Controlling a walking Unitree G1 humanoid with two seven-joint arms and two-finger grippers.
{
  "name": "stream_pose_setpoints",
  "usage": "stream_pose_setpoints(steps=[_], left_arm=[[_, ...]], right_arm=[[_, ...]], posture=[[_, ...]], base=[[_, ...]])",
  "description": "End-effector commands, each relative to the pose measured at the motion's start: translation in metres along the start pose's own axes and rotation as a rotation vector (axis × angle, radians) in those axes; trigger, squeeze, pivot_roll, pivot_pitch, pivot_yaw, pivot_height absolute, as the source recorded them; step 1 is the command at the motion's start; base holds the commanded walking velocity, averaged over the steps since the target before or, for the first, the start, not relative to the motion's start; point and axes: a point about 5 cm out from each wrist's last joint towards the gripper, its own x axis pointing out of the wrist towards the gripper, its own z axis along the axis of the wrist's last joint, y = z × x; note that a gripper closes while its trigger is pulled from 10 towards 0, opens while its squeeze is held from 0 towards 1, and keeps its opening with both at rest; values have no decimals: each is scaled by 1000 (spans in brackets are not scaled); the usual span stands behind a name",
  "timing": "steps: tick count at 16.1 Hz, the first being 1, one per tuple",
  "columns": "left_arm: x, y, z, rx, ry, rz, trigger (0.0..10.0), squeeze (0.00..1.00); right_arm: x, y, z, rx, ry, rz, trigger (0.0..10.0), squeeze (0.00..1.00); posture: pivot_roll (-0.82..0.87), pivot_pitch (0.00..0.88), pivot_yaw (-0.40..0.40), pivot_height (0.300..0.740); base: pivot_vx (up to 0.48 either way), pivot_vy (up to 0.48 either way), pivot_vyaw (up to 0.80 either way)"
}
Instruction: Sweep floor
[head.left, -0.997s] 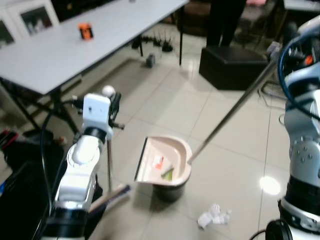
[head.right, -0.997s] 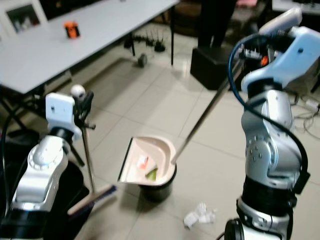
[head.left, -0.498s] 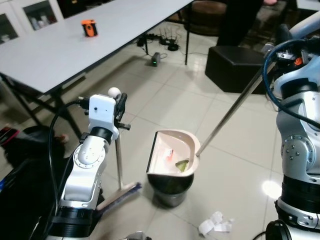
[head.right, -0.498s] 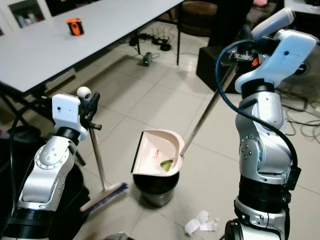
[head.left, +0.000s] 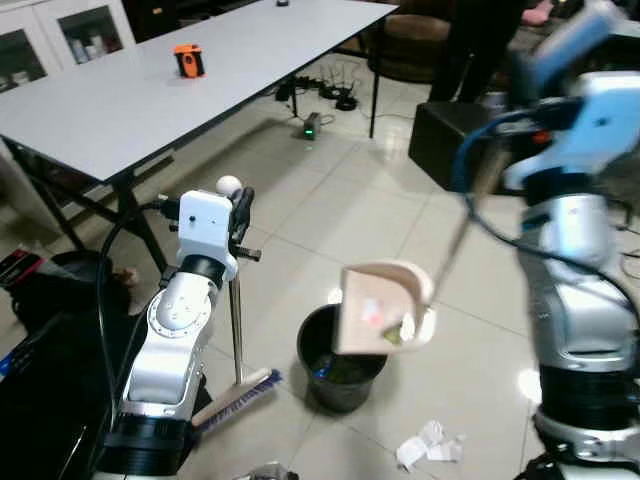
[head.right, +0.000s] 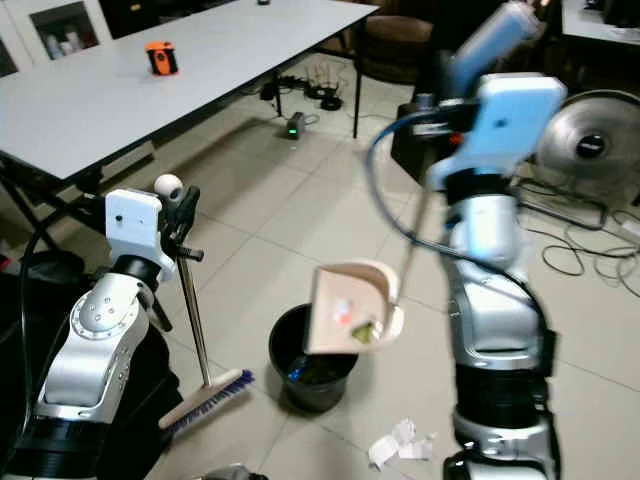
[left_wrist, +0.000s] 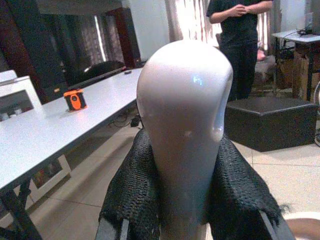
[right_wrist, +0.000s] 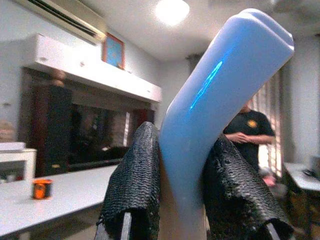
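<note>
Left gripper (left_wrist: 185, 200): clamping the rounded top of the broom (head.right: 190, 320) handle, fingers (left_wrist: 132, 200) pressing on both sides; sitting left of centre in the head views.
Broom: standing nearly upright, its bristle head (head.right: 205, 400) resting on the tiled floor (head.left: 330, 215) at lower left, just beside the bin.
Right gripper (right_wrist: 180, 200): gripping the pale blue end of the dustpan's long handle (right_wrist: 220, 75), high in the upper right.
Dustpan (head.left: 385, 310): hanging tilted steeply over the black bin (head.left: 340, 370) at centre frame, scraps lying in its pan.
Crumpled paper (head.left: 428, 445): lying on the floor near the bin, lower right.
Table (head.left: 130, 90): stretching across the upper left, carrying an orange object (head.left: 188, 60).
Person (left_wrist: 240, 30): standing in the background in dark clothes.
</note>
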Motion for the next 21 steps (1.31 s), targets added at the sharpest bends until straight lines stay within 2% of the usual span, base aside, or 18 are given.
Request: stream_pose_setpoints(steps=[1,5,7,9,12,15,17,20,21], left_arm=[[1,6,6,38,-32,14,10000,0],[1,6,6,43,-38,18,10000,0],[1,5,6,47,-39,16,10000,0],[1,5,7,57,-43,14,10000,0],[1,5,7,60,-46,16,10000,0],[1,4,8,61,-48,12,10000,0],[2,3,8,58,-47,3,10000,0],[3,1,7,46,-39,-9,10000,0],[3,-4,7,28,-37,-32,10000,0]], right_arm=[[0,12,3,-24,-45,65,10000,0],[-7,49,2,-79,-98,255,10000,0],[-15,69,0,-153,-130,403,10000,0],[-31,97,-2,-153,-172,546,10000,0],[-39,110,-4,-163,-186,620,10000,0],[-41,112,-5,-159,-191,636,10000,0],[-41,110,-7,-195,-192,647,10000,0],[-31,96,-7,-246,-195,578,10000,0],[-17,74,-1,-296,-195,464,10000,0]], posture=[[1,0,35,740],[9,0,27,740],[10,0,25,740],[15,0,22,740],[18,0,20,740],[20,0,19,740],[18,0,20,740],[15,0,21,740],[8,0,22,740]], base=[[0,0,0],[0,0,0],[0,0,0],[0,0,0],[0,0,0],[0,0,0],[0,0,0],[0,0,0],[0,0,0]])
